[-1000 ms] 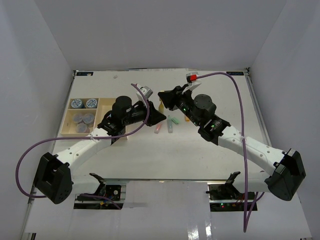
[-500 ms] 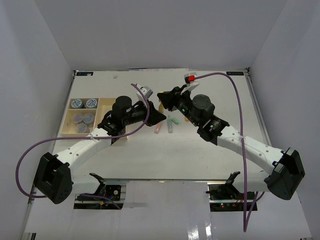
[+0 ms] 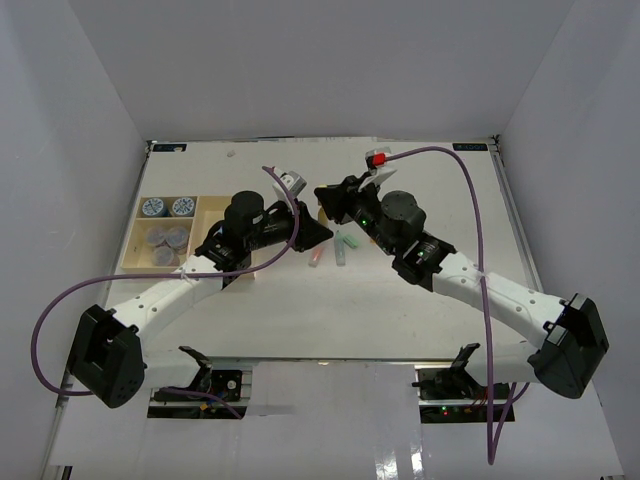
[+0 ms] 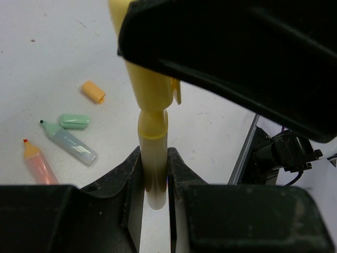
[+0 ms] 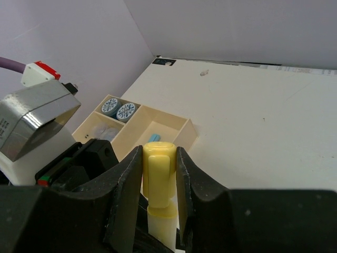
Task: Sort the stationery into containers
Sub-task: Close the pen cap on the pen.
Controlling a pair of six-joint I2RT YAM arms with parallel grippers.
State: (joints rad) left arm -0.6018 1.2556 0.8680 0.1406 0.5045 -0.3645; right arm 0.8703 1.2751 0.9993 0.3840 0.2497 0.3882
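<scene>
White desk: jars + blue marker in tray. L fingers, R fingers both clamp yellow marker. Pink marker, green marker not yet sorted.

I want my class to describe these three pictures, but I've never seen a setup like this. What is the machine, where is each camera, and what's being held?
Two robot arms stand on a white table. The wide picture looks down from above; the other two come from cameras on each wrist. At the left, a wooden tray holds round jars. A green pen and a pink one lie loose. The left gripper and right gripper both grip one yellow pen, body and cap.
</scene>
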